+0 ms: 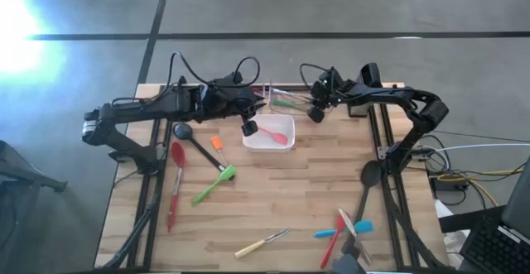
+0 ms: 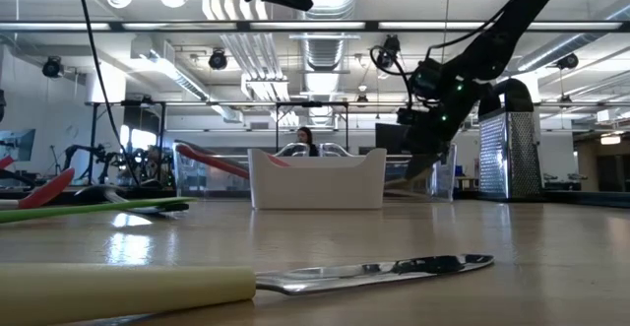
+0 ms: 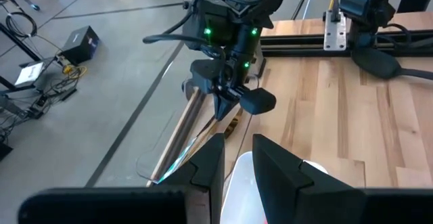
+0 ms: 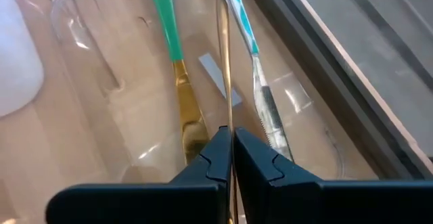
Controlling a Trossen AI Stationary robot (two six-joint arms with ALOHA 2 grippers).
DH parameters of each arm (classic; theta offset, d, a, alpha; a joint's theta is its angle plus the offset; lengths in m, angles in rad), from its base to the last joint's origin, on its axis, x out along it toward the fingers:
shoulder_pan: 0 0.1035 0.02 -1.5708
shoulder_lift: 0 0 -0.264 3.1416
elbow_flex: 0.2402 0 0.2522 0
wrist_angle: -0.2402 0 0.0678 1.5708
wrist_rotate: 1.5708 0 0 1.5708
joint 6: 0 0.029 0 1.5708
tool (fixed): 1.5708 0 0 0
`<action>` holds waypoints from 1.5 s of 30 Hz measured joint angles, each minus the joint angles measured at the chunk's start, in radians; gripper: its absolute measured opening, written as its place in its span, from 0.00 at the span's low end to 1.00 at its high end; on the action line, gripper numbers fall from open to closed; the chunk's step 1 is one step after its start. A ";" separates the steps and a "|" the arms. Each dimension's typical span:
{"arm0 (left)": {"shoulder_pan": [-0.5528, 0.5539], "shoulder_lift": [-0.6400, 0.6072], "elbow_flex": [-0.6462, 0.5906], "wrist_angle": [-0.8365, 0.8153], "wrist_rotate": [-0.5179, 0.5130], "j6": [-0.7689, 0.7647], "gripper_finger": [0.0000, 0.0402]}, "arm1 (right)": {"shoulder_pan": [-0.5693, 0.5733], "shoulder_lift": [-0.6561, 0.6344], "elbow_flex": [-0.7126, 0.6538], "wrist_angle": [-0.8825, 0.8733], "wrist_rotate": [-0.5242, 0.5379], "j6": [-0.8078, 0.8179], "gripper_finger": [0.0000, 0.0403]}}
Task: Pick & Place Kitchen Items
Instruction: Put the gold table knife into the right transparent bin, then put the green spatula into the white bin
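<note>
A white dish [image 1: 263, 138] stands at the table's middle back with a pink spatula [image 1: 277, 136] lying in it. My left gripper [image 1: 248, 127] hovers open and empty above the dish's left rim; it also shows in its wrist view [image 3: 240, 160]. My right gripper [image 1: 316, 112] is over a clear bin [image 1: 290, 100] at the far edge, shut on a slim gold-brown utensil [image 4: 225, 61]. In the bin lie a green-handled utensil [image 4: 172, 41] and a blue-handled one [image 4: 245, 28]. Other utensils lie flat on the table. My right gripper pinches the slim gold-brown utensil [image 4: 229, 119] between its two fingers. The utensil shows edge-on and runs forward along the fingers, over the clear bin. Which part of it is held, I cannot tell. Its lower end [image 2: 409, 173] slants down below the fingers.
On the left lie a black ladle [image 1: 186, 136], a red spatula [image 1: 175, 183] and a green spatula [image 1: 214, 185]. At the front lie a cream-handled knife [image 1: 261, 242] and blue and red utensils [image 1: 344, 228]. A second black ladle [image 1: 368, 175] lies at the right. A metal grater [image 2: 507, 154] stands at the back.
</note>
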 joint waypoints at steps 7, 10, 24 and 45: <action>0.000 0.000 0.002 0.000 0.000 0.001 0.20 | 0.002 -0.019 -0.001 -0.005 -0.042 0.006 0.10; 0.000 0.000 0.002 0.000 0.000 0.001 0.20 | 0.005 -0.032 0.000 -0.005 -0.046 0.006 0.18; -0.005 -0.040 -0.005 -0.017 0.000 0.001 0.20 | 0.091 -0.341 0.161 -0.417 -0.192 0.029 0.32; -0.249 -0.082 -0.010 -0.293 -0.002 -0.222 0.20 | 0.691 -0.861 0.199 -0.760 0.048 0.459 0.10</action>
